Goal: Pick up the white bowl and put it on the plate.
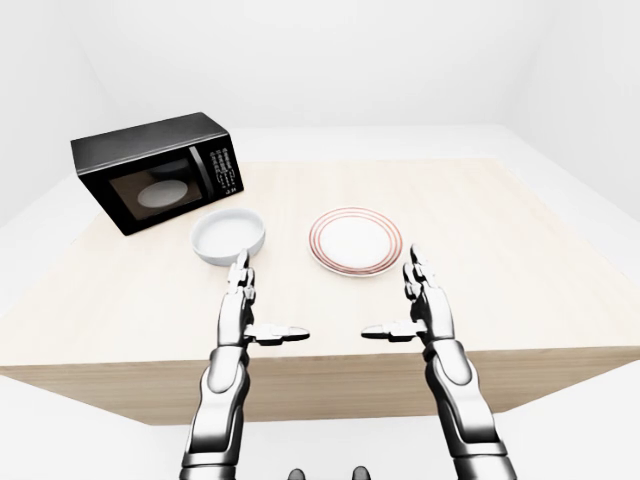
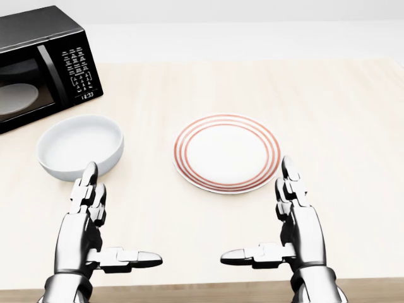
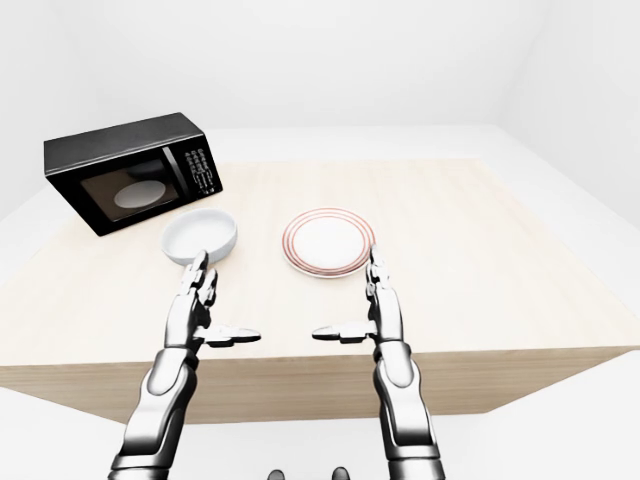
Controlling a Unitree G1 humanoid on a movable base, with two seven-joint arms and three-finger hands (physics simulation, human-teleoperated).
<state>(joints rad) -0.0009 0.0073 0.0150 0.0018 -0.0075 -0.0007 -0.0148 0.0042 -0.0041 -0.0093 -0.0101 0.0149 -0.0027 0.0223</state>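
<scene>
A white bowl (image 2: 80, 146) stands empty on the wooden table (image 2: 252, 82), left of centre in the head view. To its right lies a white plate (image 2: 226, 152) with red rings, also empty. My left hand (image 2: 117, 224) hovers just below the bowl, fingers straight and thumb spread, open and holding nothing. My right hand (image 2: 262, 218) mirrors it below the plate's right edge, open as well. Neither hand touches the bowl or the plate.
A black microwave (image 2: 39, 66) sits at the table's upper left, close behind the bowl, with a turntable dish visible through its door. The table's near edge (image 1: 320, 365) runs just under my wrists. White walls surround the table.
</scene>
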